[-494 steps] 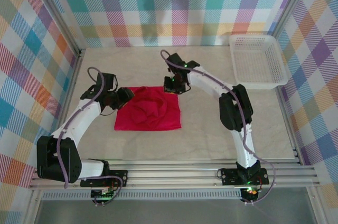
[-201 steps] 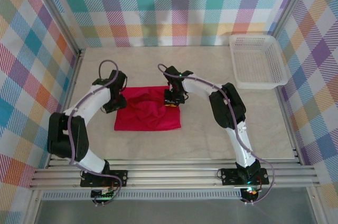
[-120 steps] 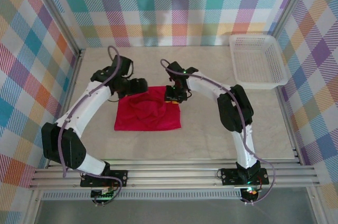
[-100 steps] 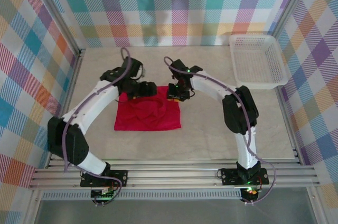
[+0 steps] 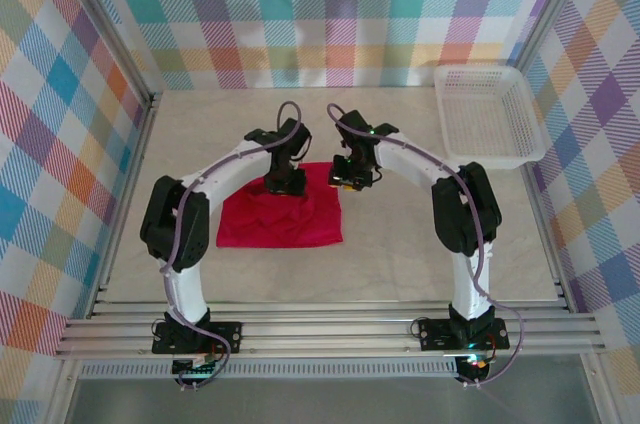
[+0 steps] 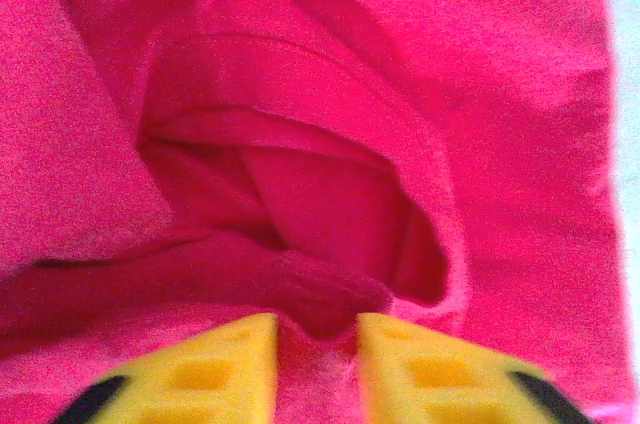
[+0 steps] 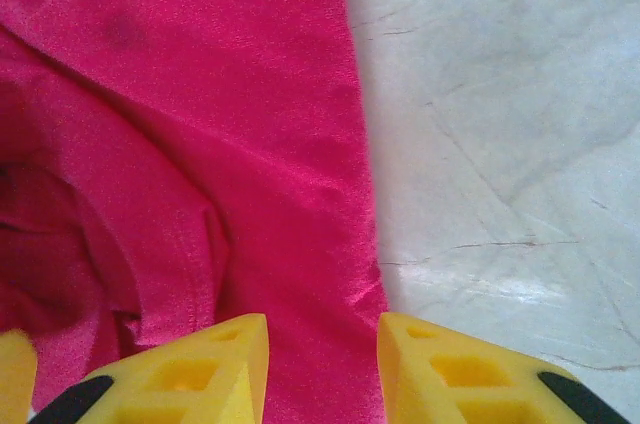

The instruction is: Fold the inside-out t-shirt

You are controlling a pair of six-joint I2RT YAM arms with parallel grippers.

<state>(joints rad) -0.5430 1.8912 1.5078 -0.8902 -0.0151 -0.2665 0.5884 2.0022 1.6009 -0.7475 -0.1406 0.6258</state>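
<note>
**Claw closing over the folds of the inside-out t-shirt (image 5: pixel 280 222)**

The left claw (image 5: pixel 283 182) is now placed over the shirt's rumpled folds, in from the far edge, whereas moments earlier it was held at the cloth's left side; the arm has been swung across in between. In the left wrist view this claw (image 6: pixel 315 344) is drawn narrow. A raised ridge of red cloth, just below a pouch-like opening in the fabric, lies between its still-open jaws.

The right claw (image 5: pixel 347 179) is kept at the far right corner, only slightly shifted. In its own wrist view (image 7: pixel 322 354) the jaws are set partly apart astride the shirt's right hem, and it cannot be told whether any cloth is pinched.

The t-shirt is left lying as a rumpled rectangle on the surface (image 5: pixel 420 264), left of centre and well apart from the white basket (image 5: pixel 490 114). Its outline is hardly altered.

With both claws now held over the shirt, a fold is judged to be prepared. It is not yet begun.
</note>
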